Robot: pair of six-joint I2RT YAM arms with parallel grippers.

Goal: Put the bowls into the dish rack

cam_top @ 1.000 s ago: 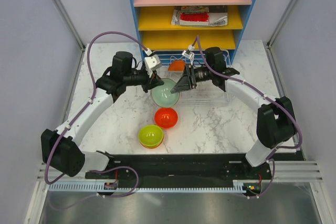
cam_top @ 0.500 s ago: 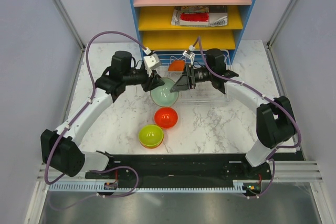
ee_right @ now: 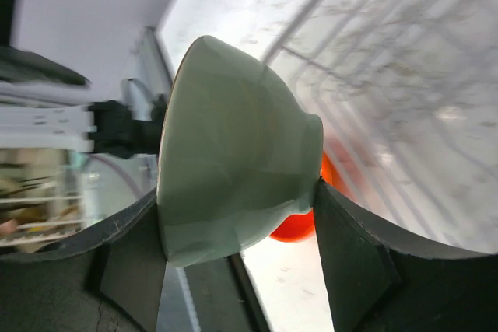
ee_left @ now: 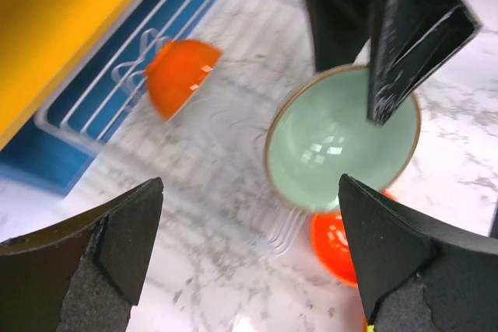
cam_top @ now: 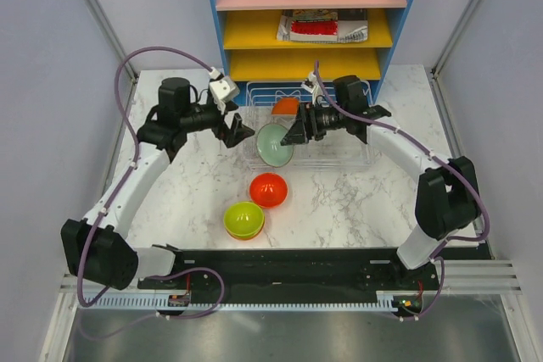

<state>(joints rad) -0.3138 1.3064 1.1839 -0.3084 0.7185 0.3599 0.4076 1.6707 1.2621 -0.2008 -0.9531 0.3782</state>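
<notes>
Right wrist view: the right gripper (ee_right: 236,194) has its two dark fingers clamped on opposite sides of the mint bowl (ee_right: 226,130), which is tipped on edge with its foot toward the right finger. From above, that bowl (cam_top: 275,144) hangs tilted over the left front part of the dish rack (cam_top: 339,157), its hollow facing nine o'clock. Whether its lower rim touches the prongs cannot be told.

At nine o'clock from the bowl, just apart from it, the left gripper (cam_top: 240,131) has its jaws spread wide and holds nothing. Its own camera looks between the fingers straight into the bowl's pale inside.

An orange bowl (cam_top: 286,107) stands on edge in the rack at twelve o'clock from the mint one. A red bowl (cam_top: 268,189) sits on the marble table (cam_top: 365,205) at six o'clock. A lime green bowl (cam_top: 243,219) lies at seven o'clock from the red one, nested in an orange one beneath it. A blue shelf unit (cam_top: 407,6) stands behind the rack.
</notes>
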